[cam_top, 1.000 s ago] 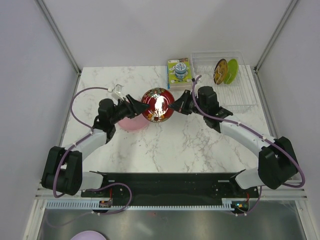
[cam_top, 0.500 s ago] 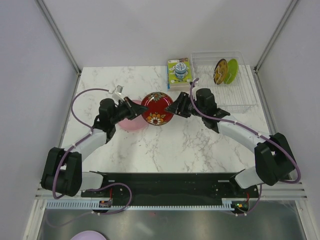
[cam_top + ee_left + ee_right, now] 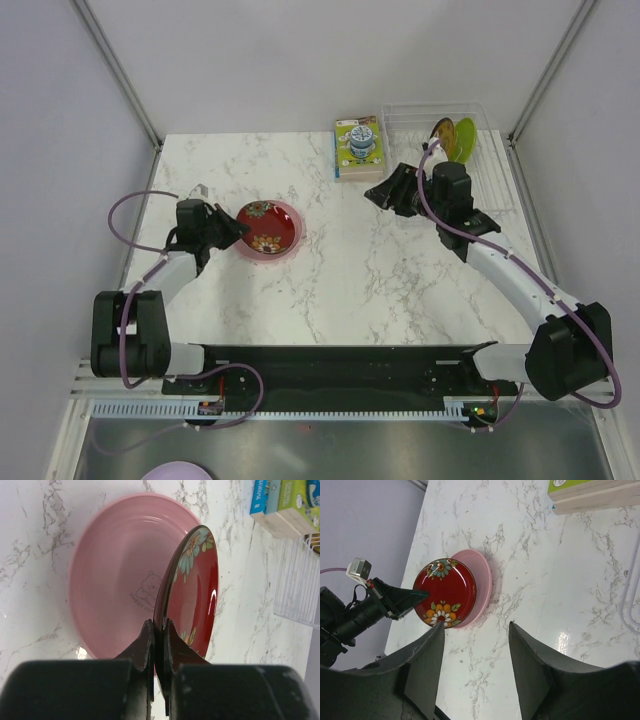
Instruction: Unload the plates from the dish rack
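Observation:
My left gripper [image 3: 236, 229] [image 3: 160, 629] is shut on the rim of the red patterned plate [image 3: 266, 226] [image 3: 193, 587] [image 3: 447, 593]. It holds the plate tilted over the pink plate [image 3: 285, 247] [image 3: 110, 587] [image 3: 483, 582], which lies flat on the table. Whether the two plates touch I cannot tell. My right gripper [image 3: 380, 190] [image 3: 476, 626] is open and empty, between the plates and the dish rack [image 3: 490, 175] [image 3: 297, 590]. A yellow plate [image 3: 442, 131] and a lime green plate [image 3: 464, 137] stand upright in the rack.
A green-yellow printed box [image 3: 358, 148] [image 3: 287, 502] [image 3: 590, 492] lies just left of the rack at the back. The marble table [image 3: 350, 280] is walled on three sides. A lavender disc [image 3: 175, 471] lies below the table's front edge.
The red plate passed from my right gripper to my left. The right opened and drew back toward the rack. The left shut on the plate and carried it left over the pink plate.

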You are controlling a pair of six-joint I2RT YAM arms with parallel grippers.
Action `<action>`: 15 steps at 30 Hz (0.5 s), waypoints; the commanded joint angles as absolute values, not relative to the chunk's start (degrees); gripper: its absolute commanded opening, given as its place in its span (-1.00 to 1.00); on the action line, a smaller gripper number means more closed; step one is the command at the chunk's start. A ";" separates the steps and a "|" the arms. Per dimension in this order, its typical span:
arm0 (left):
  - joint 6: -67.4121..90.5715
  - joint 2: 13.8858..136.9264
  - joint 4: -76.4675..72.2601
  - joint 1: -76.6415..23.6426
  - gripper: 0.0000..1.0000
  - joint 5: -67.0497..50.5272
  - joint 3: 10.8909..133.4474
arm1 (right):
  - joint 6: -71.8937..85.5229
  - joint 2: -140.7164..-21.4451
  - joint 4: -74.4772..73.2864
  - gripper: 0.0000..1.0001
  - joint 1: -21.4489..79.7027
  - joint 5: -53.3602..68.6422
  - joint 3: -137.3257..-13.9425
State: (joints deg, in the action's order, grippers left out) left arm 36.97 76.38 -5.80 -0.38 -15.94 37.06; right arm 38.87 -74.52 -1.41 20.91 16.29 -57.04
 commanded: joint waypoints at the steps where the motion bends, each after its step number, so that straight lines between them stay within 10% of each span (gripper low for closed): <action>1: 34.72 80.05 -9.14 -0.09 -0.95 -17.76 40.87 | 36.56 -72.34 -3.08 0.20 19.78 16.35 -55.81; 9: 34.54 85.95 -12.13 1.49 -0.95 -17.58 40.52 | 35.16 -71.63 -4.04 0.20 18.99 16.52 -54.32; 15: 33.93 87.80 -12.48 1.49 -0.12 -18.19 40.69 | 33.93 -72.07 -5.10 0.24 18.90 16.53 -54.49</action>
